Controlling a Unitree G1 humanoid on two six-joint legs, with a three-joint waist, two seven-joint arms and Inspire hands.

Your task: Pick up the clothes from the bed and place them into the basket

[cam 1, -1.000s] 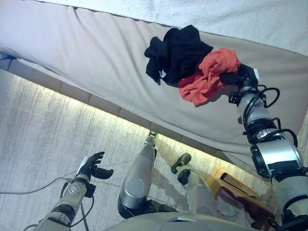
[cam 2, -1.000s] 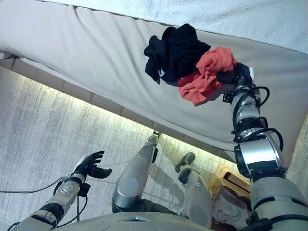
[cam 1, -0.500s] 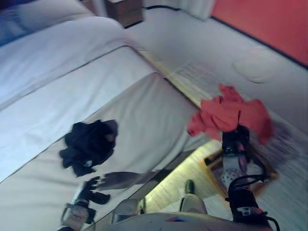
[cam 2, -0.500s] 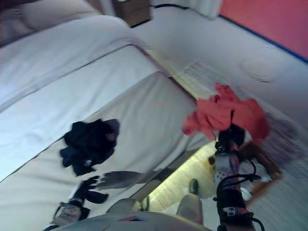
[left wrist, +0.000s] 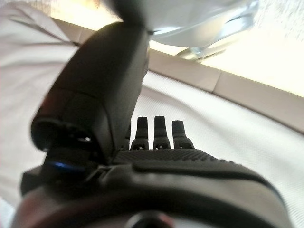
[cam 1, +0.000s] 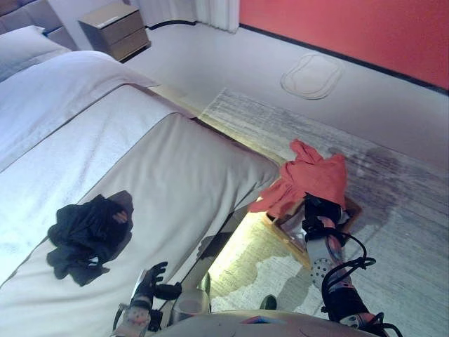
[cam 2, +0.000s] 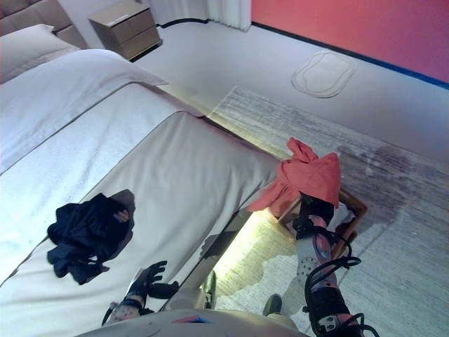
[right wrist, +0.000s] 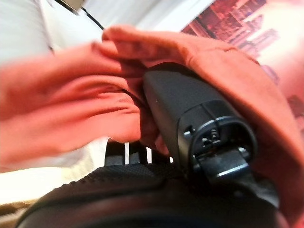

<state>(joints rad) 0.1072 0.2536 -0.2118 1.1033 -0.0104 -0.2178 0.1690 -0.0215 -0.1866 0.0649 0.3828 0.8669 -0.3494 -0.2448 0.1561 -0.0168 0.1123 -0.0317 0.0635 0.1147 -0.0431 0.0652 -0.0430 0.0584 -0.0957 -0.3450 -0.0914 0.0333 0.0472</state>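
Observation:
My right hand (cam 2: 314, 210) is shut on a red garment (cam 2: 306, 178), which drapes over it above the wooden basket (cam 2: 356, 205) on the floor beside the bed. In the right wrist view the red cloth (right wrist: 71, 104) wraps round the thumb (right wrist: 190, 114). A heap of dark clothes (cam 1: 88, 237) lies on the beige bed cover (cam 1: 182, 175). My left hand (cam 1: 151, 279) is open and empty, low over the bed's near edge; its straight fingers (left wrist: 161, 133) show over the cover.
A striped rug (cam 1: 393, 210) lies under the basket. A wooden nightstand (cam 1: 114, 28) stands at the far end of the bed. An oval mat (cam 1: 313, 73) lies on the pale floor by a red wall (cam 1: 365, 28).
The camera has swung round. My right hand has lifted the red garment off the bed and carried it over the basket. The dark clothes stay on the bed.

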